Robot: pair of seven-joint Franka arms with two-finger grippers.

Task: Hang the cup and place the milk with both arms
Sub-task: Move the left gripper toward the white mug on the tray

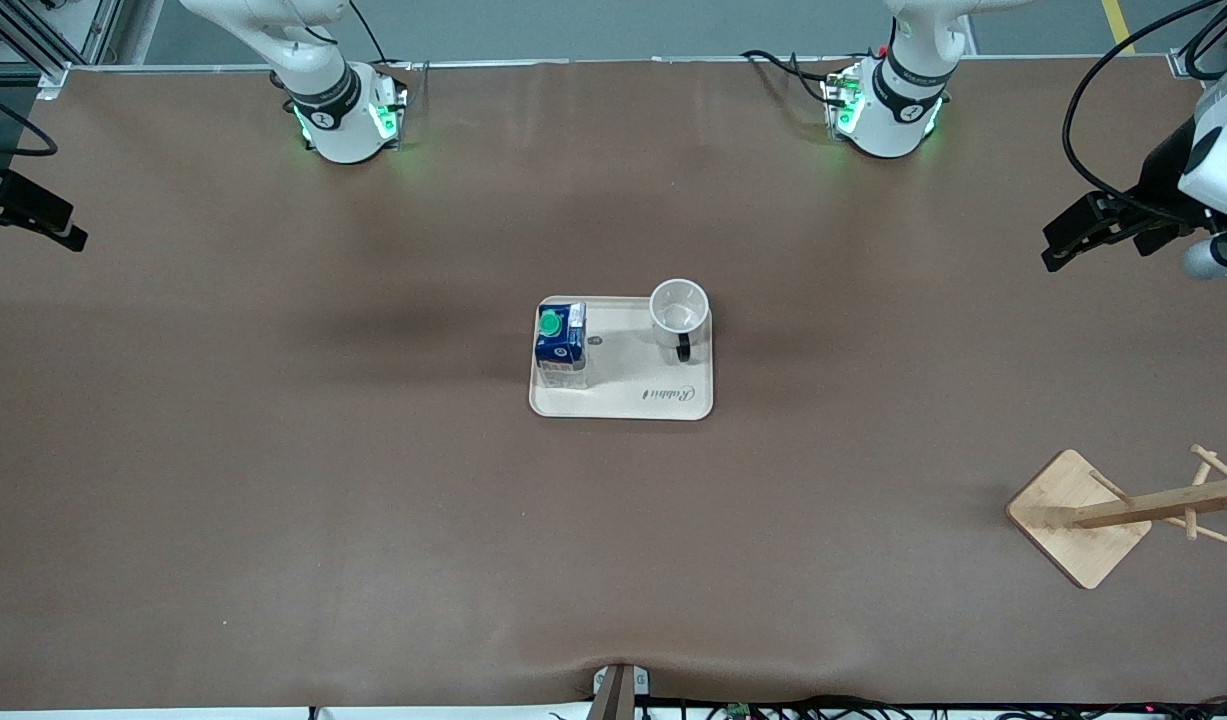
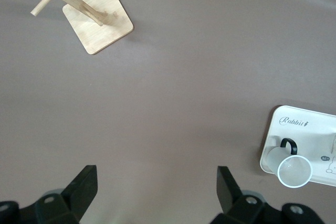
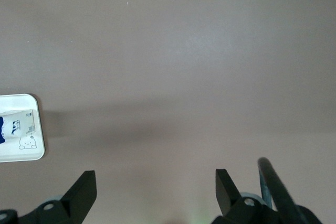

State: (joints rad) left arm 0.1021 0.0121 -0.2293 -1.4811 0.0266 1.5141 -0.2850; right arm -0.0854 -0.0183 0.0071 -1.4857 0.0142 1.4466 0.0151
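Standing on a cream tray [image 1: 623,400] mid-surface: the cup [image 1: 680,308], white glazed ware, upright, black handle turned toward the front camera — rigid, slick, likely to chip if knocked, best pinched across the rim wall so the handle stays free for a peg. Beside it, toward the right arm's end, the milk [image 1: 561,338], a small carton with a green cap — probably light, its walls giving under pressure, best squeezed low across its flat sides. Wooden rack [image 1: 1123,512] near the left arm's end. Left gripper [image 2: 156,187] and right gripper [image 3: 155,190], each over bare surface at its own end, jaws spread, empty.
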